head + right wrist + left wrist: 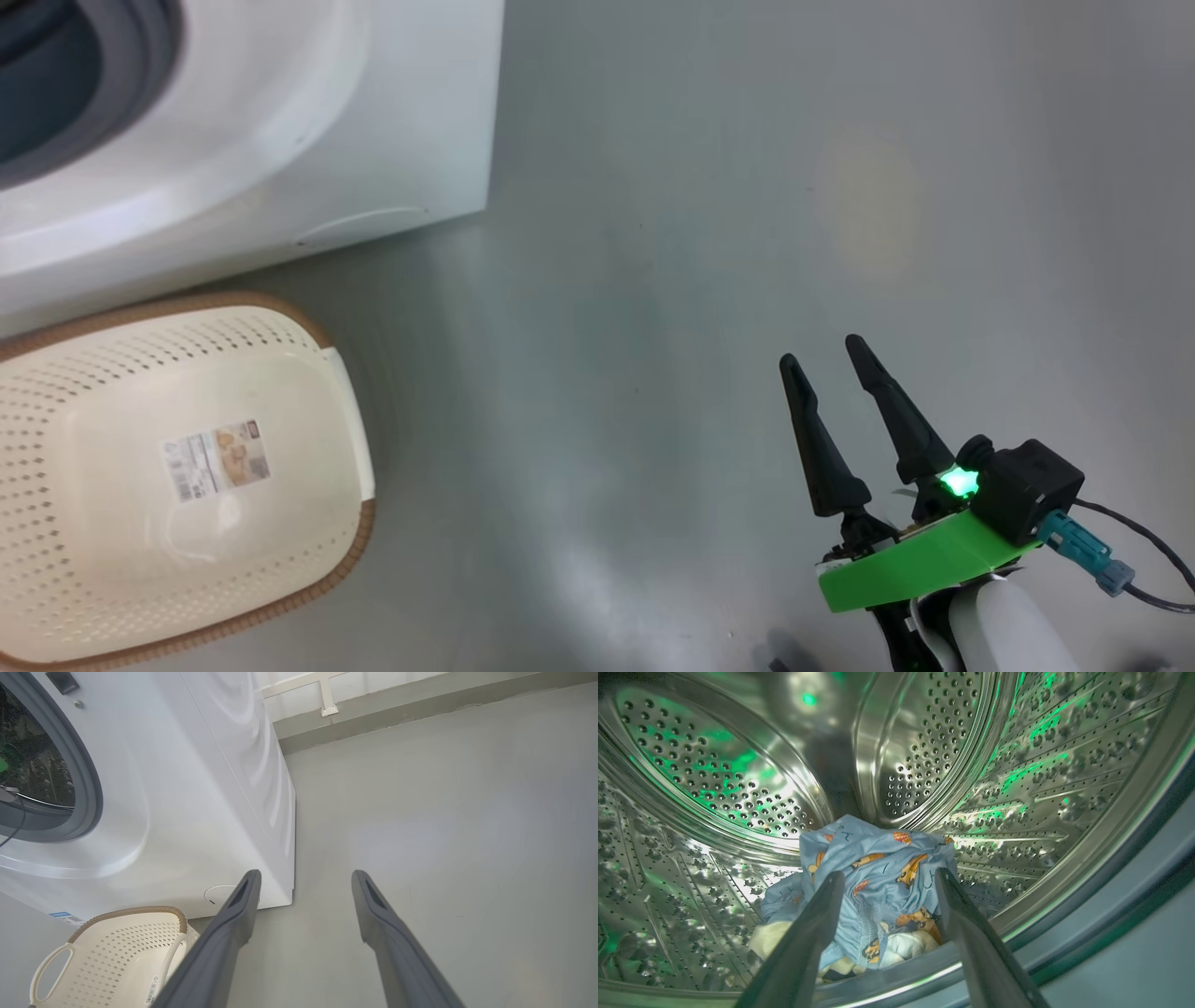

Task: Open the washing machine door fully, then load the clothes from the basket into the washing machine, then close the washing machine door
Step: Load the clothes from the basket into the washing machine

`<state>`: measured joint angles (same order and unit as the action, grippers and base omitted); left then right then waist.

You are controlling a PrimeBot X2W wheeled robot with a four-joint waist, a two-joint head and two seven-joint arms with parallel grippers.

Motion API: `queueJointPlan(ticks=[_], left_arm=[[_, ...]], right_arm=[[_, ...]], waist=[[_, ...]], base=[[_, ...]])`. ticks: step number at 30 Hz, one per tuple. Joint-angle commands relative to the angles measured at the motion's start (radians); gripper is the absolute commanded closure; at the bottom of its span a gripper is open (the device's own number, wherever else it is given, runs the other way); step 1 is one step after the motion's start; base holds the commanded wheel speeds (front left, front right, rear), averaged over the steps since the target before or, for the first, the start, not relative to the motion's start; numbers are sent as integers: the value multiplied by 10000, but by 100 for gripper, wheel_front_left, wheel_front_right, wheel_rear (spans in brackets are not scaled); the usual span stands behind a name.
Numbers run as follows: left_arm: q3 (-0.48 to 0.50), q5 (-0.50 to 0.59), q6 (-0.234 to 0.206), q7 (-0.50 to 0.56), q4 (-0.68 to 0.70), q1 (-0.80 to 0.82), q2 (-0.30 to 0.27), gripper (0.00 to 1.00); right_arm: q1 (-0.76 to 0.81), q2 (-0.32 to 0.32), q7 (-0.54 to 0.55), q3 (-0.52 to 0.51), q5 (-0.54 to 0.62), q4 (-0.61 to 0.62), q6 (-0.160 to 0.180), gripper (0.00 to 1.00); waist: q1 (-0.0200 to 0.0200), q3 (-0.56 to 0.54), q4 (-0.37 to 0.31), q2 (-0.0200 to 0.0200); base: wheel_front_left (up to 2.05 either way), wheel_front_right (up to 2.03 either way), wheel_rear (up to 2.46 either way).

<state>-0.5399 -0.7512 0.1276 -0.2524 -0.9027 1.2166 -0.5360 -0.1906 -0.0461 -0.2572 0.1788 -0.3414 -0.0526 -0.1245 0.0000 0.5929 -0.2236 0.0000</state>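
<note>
The clothes [882, 858], light blue fabric with orange bears and cream parts, lie bunched on the floor of the steel drum [714, 779], just behind its front lip. My left gripper [890, 873] is open inside the washing machine, one finger on each side of the heap, gripping nothing. The white washing machine [280, 140] [187, 788] shows its grey seal [88, 779] and open mouth. The washing machine door is out of view. The cream basket [93, 560] [121, 952] stands in front of the machine with nothing in it. My right gripper [831, 359] [304, 873] hangs open over the floor to its right.
Grey floor [653, 280] stretches to the right of the machine. A wall base with a white bracket [327, 704] runs along the far side. A round white flap [219, 896] sits low on the machine's front. A cable [1148, 560] trails from my right wrist.
</note>
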Motion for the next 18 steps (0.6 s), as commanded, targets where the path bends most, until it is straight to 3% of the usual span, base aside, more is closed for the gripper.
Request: queueJointPlan(ticks=[1, 18], left_arm=[[390, -11, 11, -87, 302, -130, -464, 0], [2690, 1659, -342, -92, 2778, -4019, 443, 0]], right_arm=[[-62, -41, -46, 168, 89, 141, -62, 0], [242, -41, -46, -239, 208, -581, -62, 0]], waist=[[0, -430, 286, 0], [0, -2595, 985, 0]], base=[[0, 0, 0], [0, 0, 0]])
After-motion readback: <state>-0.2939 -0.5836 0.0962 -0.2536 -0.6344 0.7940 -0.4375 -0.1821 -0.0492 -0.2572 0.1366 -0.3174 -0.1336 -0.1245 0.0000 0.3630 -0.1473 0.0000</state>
